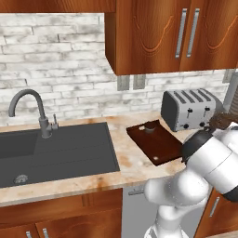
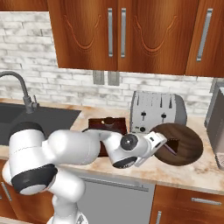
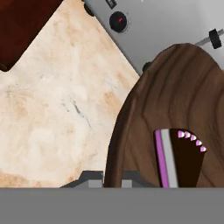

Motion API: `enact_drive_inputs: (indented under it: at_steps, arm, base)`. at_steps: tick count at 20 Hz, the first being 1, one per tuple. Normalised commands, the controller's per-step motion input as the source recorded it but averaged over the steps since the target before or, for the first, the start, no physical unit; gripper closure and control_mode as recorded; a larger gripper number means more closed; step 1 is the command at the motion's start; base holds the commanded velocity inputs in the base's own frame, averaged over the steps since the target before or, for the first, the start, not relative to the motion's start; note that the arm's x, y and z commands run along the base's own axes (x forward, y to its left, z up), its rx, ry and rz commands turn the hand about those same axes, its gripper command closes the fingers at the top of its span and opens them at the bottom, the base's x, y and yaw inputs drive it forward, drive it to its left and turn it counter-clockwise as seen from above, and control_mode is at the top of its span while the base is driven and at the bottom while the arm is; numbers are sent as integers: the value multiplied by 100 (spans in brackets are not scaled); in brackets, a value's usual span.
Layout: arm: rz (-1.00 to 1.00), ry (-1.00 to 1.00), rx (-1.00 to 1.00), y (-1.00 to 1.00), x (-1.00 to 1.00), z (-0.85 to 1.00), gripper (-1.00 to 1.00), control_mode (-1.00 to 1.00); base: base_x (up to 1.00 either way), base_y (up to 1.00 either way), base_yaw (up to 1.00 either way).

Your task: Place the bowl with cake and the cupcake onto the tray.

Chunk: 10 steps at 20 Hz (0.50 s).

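End effector [image 2: 162, 144]: the two dark fingers are clamped together on the near rim of the wide, shallow, dark brown wooden bowl [image 2: 179, 143], which holds a small purple-and-dark cake slice [image 3: 179, 157]. In the right base view the bowl appears tilted and raised off the mottled beige stone surface [image 2: 192, 173], directly in front of the silver four-slot toaster [image 2: 157, 111].

Step in hand, as judged: carrying the bowl toward the flat rectangular dark reddish-brown tray [image 1: 155, 142]. The tray lies to the robot's left of the bowl, between it and the dark grey sink basin [image 1: 56, 151]. The very small brownish-grey cupcake [image 1: 149, 126] already sits at the tray's far end.

Next move calls for a leftward transfer over the tray's open near portion, levelling the bowl so the cake does not slide, then lowering clear of the cupcake.

Beyond: a curved grey tap [image 1: 32, 109], whitewashed brick backsplash and reddish wooden wall cabinets [image 2: 127, 35].
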Motion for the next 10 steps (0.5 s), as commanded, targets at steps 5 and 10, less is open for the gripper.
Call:
enact_drive_inputs:
  at_steps: [5,10]
  arm:
    - [5,0,-5,31,0,63,100,-100]
    - [6,0,0,15,0,63,100,-100]
  base:
    - [0,0,0]
    - [0,0,0]
